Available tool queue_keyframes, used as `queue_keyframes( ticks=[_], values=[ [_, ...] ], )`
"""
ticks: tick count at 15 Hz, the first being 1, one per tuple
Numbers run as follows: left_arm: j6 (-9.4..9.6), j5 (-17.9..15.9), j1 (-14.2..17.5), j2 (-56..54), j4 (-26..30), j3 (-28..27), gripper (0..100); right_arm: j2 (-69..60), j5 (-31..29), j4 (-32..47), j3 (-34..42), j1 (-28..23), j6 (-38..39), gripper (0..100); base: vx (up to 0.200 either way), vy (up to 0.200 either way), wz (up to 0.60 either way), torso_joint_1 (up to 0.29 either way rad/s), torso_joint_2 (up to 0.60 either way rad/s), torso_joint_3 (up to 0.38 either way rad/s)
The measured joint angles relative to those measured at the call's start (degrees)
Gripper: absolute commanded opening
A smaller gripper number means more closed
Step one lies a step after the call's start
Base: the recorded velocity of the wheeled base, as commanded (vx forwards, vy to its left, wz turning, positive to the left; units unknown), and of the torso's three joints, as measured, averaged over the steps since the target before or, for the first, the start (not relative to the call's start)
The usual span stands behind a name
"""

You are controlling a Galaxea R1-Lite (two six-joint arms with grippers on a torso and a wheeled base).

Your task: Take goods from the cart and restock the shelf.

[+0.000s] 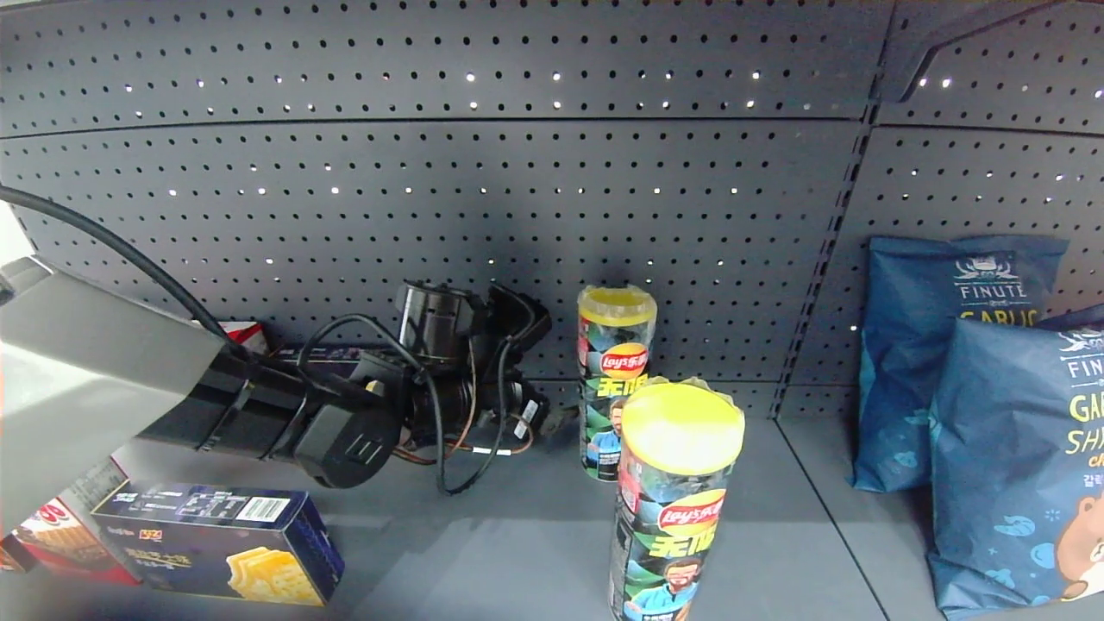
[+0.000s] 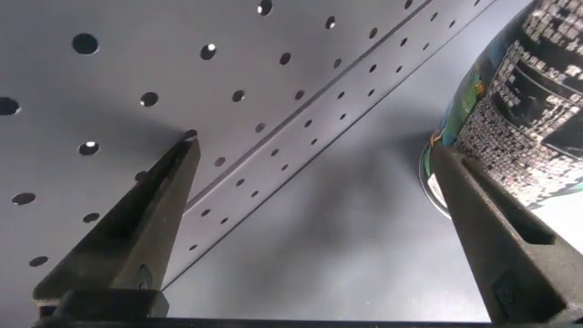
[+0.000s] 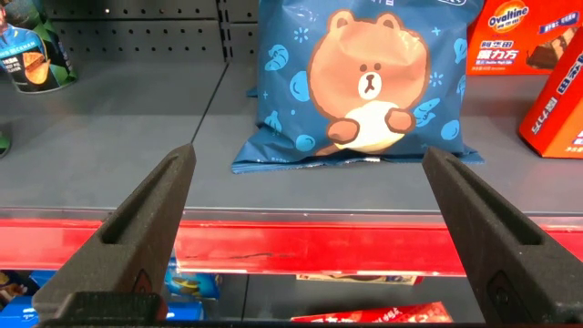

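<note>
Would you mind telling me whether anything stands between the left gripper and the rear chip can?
Nothing visible does. The open left gripper sits beside the rear chip can, one finger close by its base. The front chip can stands farther forward, out of the way.

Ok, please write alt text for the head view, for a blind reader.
The left gripper is low at the back of a grey shelf, beside the rear chip can. A front chip can, a blue box and blue snack bags are nearby.

Logos on chip cans (image 1: pixel 678 517), lettering on blue bags (image 1: pixel 940 362) (cropped), barcode on box (image 1: pixel 216 539)
</note>
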Motion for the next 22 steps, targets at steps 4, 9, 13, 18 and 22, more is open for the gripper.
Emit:
queue_keyframes(
  ticks=[4,9,13,18,22],
  values=[
    [0.09,-0.06,-0.02,-0.72,0.05,-0.05,100,0.0,0.0,0.02,0.0,-0.05,0.05,100,0.0,0.0,0.0,0.0,0.0,0.0],
    [0.51,-0.04,1.93,-6.97,0.4,0.66,100,0.0,0.0,0.0,0.0,0.0,0.05,100,0.0,0.0,0.0,0.0,0.0,0.0],
    [0.96,-0.39,3.33,-18.88,6.02,3.94,100,0.0,-0.02,0.0,0.0,-0.05,0.02,100,0.0,0.0,0.0,0.0,0.0,0.0],
    [-0.04,-1.04,3.97,-41.57,15.65,11.36,100,0.0,0.0,0.0,0.0,-0.02,0.02,100,0.0,0.0,0.0,0.0,0.0,0.0],
    [-0.3,5.01,4.35,-61.99,18.48,24.33,100,0.0,0.0,0.0,0.0,0.0,0.02,100,0.0,0.0,0.0,0.0,0.0,0.0]
  ],
)
